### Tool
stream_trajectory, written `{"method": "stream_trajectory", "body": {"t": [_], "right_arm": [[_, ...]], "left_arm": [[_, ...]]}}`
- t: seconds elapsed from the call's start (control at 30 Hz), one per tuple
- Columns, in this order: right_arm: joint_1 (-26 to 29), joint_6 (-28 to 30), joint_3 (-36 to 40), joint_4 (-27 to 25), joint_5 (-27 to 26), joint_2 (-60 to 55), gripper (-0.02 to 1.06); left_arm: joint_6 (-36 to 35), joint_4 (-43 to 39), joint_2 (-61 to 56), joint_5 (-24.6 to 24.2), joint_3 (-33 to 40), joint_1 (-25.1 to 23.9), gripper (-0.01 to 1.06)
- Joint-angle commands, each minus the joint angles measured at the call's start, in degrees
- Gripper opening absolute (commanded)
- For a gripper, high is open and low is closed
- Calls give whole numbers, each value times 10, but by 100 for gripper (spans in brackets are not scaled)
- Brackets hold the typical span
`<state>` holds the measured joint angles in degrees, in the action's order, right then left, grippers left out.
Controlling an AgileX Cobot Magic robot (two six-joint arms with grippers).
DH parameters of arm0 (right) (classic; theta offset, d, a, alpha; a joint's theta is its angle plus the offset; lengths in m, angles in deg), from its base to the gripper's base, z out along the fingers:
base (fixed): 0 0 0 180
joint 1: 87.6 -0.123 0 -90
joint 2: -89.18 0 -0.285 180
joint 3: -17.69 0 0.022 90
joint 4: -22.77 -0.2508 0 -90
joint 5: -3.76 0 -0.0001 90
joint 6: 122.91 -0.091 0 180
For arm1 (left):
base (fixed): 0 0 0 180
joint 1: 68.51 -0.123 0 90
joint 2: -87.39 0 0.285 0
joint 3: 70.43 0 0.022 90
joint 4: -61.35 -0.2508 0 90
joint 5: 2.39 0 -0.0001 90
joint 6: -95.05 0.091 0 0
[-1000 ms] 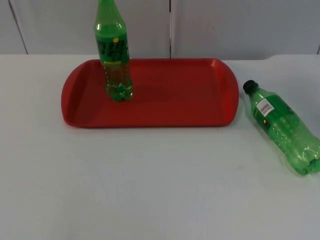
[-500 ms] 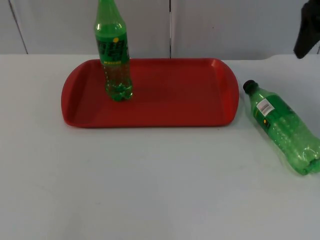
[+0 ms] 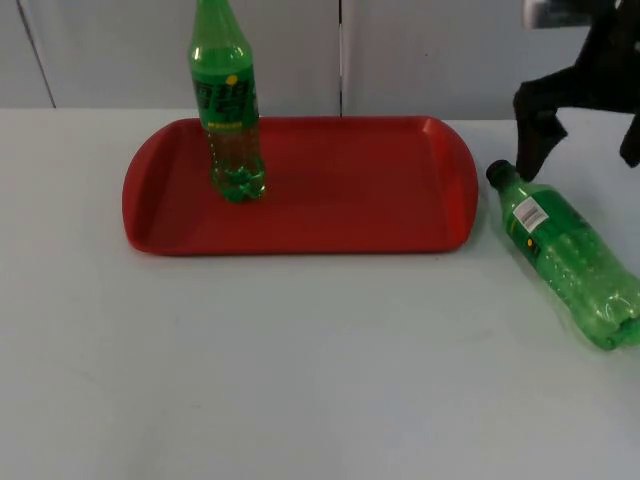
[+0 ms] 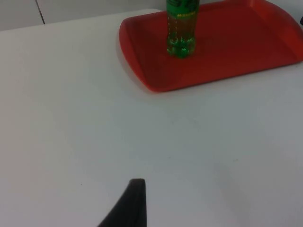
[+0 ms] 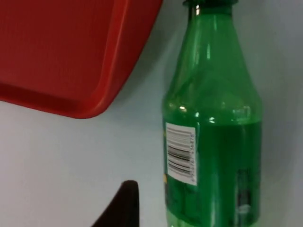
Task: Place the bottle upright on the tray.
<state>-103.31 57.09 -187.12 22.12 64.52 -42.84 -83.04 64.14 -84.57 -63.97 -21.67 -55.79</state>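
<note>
A green bottle (image 3: 566, 256) with a black cap lies on its side on the white table, just right of the red tray (image 3: 350, 205). Its cap points at the tray's right end. My right gripper (image 3: 583, 148) hangs open above the bottle's neck, one finger (image 3: 535, 140) close over the cap, and holds nothing. The right wrist view looks along the lying bottle (image 5: 213, 132), with the tray's corner (image 5: 61, 52) beside it. A second green bottle (image 3: 228, 105) stands upright on the tray's left part. My left gripper (image 4: 133, 208) waits over bare table, short of the tray (image 4: 227, 61).
The grey partition wall (image 3: 430, 50) rises right behind the tray's far rim. White table (image 3: 300, 370) spreads wide in front of the tray. The lying bottle's base (image 3: 618, 322) is near the top view's right edge.
My right arm has come in from the upper right and dropped toward the lying bottle's neck. Neither bottle nor the tray has moved.
</note>
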Motion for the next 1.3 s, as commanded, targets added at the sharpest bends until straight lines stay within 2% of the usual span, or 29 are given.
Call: {"method": "stream_trajectory", "body": {"t": [0.0, 0.3, 0.43, 0.57, 0.93, 1.2, 1.27], "right_arm": [[-10, -8, -3, 7, -11, -15, 101], [-9, -20, -2, 20, -51, -62, 101], [-9, -34, -2, 19, -104, -81, 101], [-9, -38, -2, 19, -121, -95, 101], [-9, -51, -2, 15, -137, -124, 101], [-9, -55, -2, 15, -130, -125, 101], [-9, -55, -2, 15, -125, -125, 98]], "left_arm": [[-2, -3, -3, 0, 2, -1, 105], [-2, -3, -3, 0, 2, -1, 105], [-2, -3, -3, 0, 2, -1, 105], [-2, -3, -3, 0, 2, -1, 105], [-2, -3, -3, 0, 2, -1, 105], [-2, -3, -3, 0, 2, -1, 105], [-2, -3, -3, 0, 2, -1, 105]]}}
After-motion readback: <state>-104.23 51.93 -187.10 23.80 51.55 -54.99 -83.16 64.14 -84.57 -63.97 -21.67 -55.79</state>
